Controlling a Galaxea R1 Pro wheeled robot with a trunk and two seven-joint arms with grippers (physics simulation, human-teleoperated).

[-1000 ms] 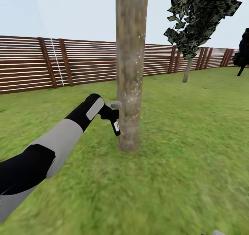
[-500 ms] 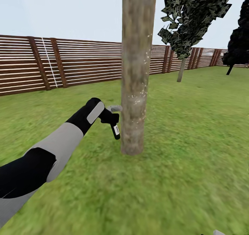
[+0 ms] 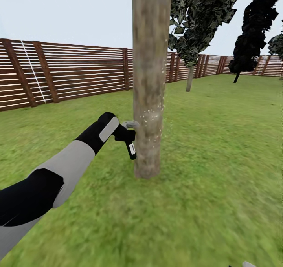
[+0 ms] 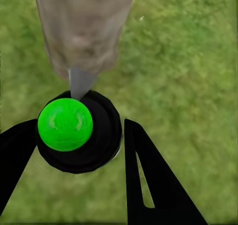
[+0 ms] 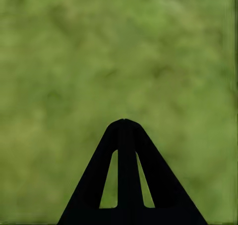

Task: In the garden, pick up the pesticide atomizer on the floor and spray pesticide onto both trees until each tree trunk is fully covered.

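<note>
A thick mottled grey-brown tree trunk [image 3: 150, 82] rises in the middle of the head view. Tiny white pesticide specks [image 3: 154, 117] dot its right half. My left gripper [image 3: 127, 130] is shut on the pesticide atomizer [image 3: 131, 148], a small black item hanging just left of the trunk. In the left wrist view the atomizer [image 4: 79, 130] shows a green top between the black fingers [image 4: 153, 180], its grey nozzle toward the trunk [image 4: 84, 26]. A farther tree [image 3: 190, 78] with a dark green crown stands by the fence. My right gripper [image 5: 125, 130] is shut over grass.
A brown slatted fence [image 3: 78, 70] runs along the back of the green lawn [image 3: 220, 161]. A black-leaved tree [image 3: 251, 31] stands at the far right. Open grass lies on every side of the near trunk.
The head camera has swung, so the fence and far trees slid left in the picture. My left arm and the atomizer stay beside the trunk.
</note>
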